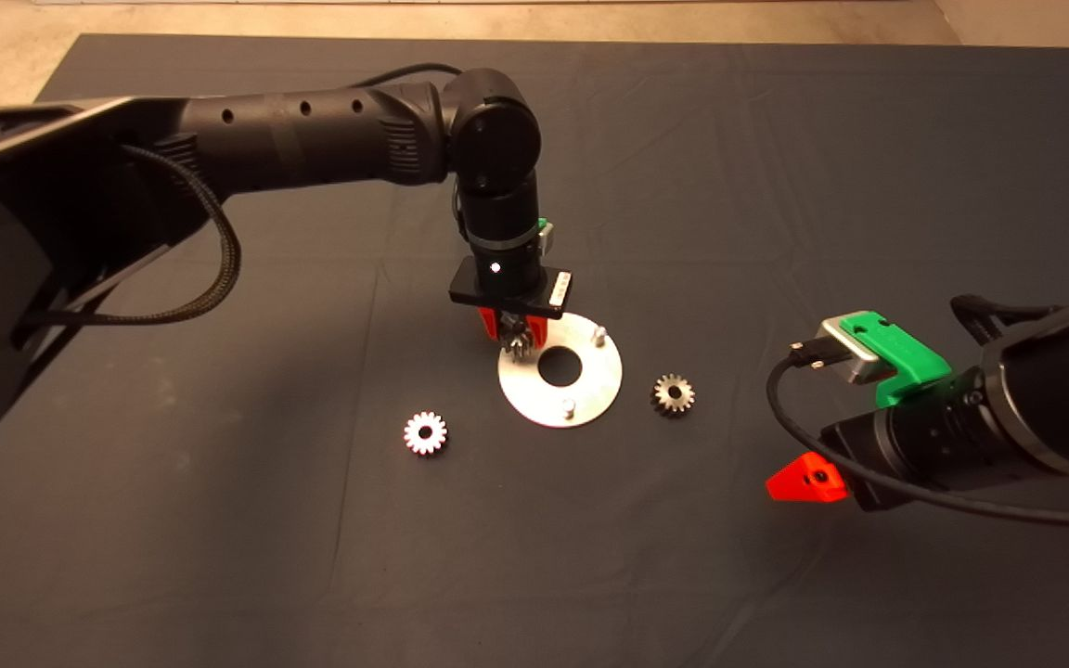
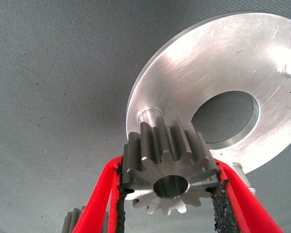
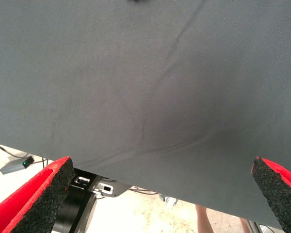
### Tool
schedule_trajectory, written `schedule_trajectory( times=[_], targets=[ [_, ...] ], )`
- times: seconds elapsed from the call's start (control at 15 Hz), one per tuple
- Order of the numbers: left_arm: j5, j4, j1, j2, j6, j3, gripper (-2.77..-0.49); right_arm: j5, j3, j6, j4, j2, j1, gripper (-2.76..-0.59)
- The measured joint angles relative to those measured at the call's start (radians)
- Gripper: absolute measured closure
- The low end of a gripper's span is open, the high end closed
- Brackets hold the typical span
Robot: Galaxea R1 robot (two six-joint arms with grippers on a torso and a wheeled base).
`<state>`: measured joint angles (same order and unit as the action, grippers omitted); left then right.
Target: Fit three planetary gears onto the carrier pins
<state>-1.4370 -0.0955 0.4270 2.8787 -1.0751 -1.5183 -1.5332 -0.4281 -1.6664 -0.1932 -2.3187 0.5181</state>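
Head view: the left gripper [image 1: 513,327] hangs over the far-left rim of the silver disc [image 1: 581,401], its red fingers [image 2: 99,199] pinching one planetary gear [image 2: 170,171] by its toothed flanks. That gear sits above a carrier pin [image 2: 149,116], apparently not yet seated on it. Two further pins [image 1: 569,405] [image 1: 599,332] stand bare. A second gear [image 1: 425,433] lies on the mat [image 1: 776,167] left of the disc, a third [image 1: 673,394] just right of it. The right gripper [image 1: 805,480] waits at the lower right, fingers spread wide.
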Motion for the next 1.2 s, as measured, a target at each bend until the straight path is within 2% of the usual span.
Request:
schedule_trajectory(
  times=[0.2, 0.47, 1.2],
  targets=[
    [0.000, -0.001, 0.000, 0.000, 0.001, 0.000, -0.93, 0.000, 0.000, 0.000, 0.000, 0.000, 0.000, -2.75],
    [0.000, -0.001, 0.000, 0.000, 0.037, -0.002, -0.93, 0.000, 0.000, 0.000, 0.000, 0.000, 0.000, -2.75],
    [0.005, -0.005, 0.000, -0.006, 0.046, -0.021, -0.93, 0.000, 0.000, 0.000, 0.000, 0.000, 0.000, -2.75]
  ],
)
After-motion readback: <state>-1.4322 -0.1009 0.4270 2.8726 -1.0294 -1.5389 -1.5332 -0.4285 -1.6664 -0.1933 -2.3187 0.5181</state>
